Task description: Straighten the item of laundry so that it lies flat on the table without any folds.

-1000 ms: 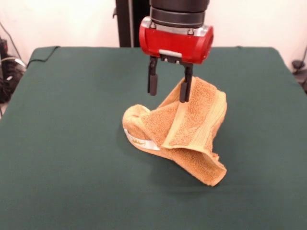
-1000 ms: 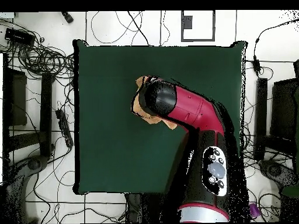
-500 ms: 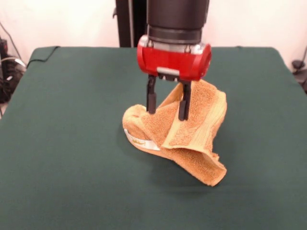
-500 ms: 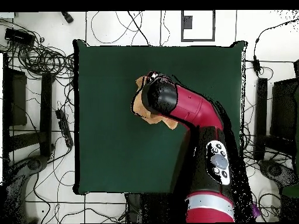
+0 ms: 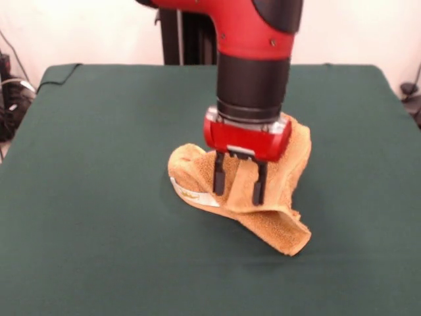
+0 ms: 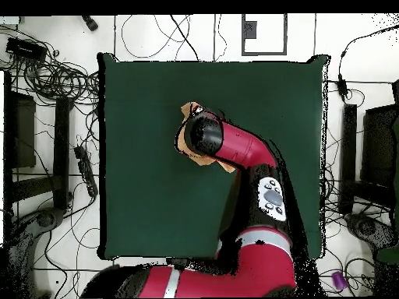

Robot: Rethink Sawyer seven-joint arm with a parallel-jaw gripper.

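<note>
The item of laundry, an orange-tan terry towel (image 5: 275, 227), sits crumpled in a heap near the middle of the green table (image 5: 92, 171), with a white label strip at its lower left. My gripper (image 5: 239, 187) is down on the heap and open. Its two black fingers (image 5: 219, 180) straddle a raised fold with a paler woven band. In the overhead view the arm's wrist (image 6: 206, 134) hides the gripper and most of the towel (image 6: 185, 141); only tan edges show around it.
Green cloth of the table (image 6: 148, 101) stretches wide on every side of the towel. Cables and equipment lie on the floor beyond the table edges in the overhead view.
The gripper has come down from above the towel onto the heap, its fingers now low around the raised fold. The arm has swung its upper links. The towel keeps its shape except for the raised fold, which has been pushed down a little.
</note>
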